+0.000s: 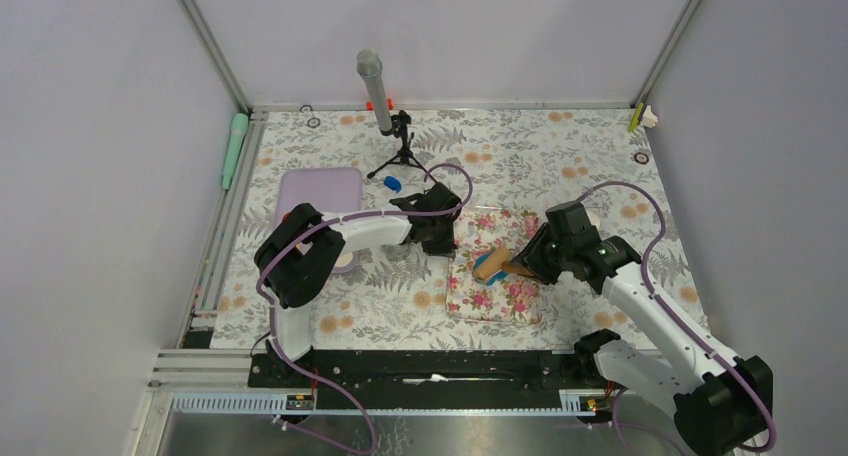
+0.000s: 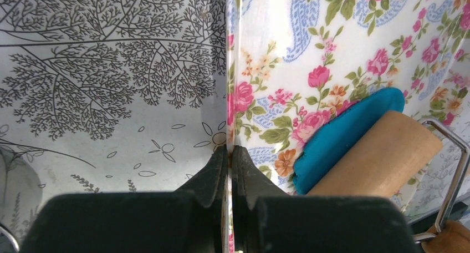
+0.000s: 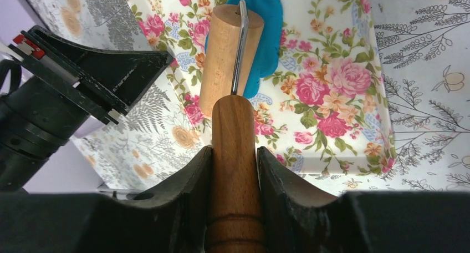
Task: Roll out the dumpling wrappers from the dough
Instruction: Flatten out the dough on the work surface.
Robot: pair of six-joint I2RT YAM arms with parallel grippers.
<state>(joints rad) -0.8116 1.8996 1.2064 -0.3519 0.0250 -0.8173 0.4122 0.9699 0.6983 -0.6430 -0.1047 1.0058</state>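
Both clamped: left end effector (image 2: 229, 151) on the edge of the mat (image 2: 332, 42), right end effector (image 3: 234, 170) on the roller (image 3: 221, 53) handle. Rolled dough (image 3: 269, 42) just ahead, apparently not yet thin; needed firm forward strokes.

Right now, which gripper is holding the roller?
The right gripper, clamped on the wooden handle of the roller; the left gripper pinches the edge of the floral mat instead.
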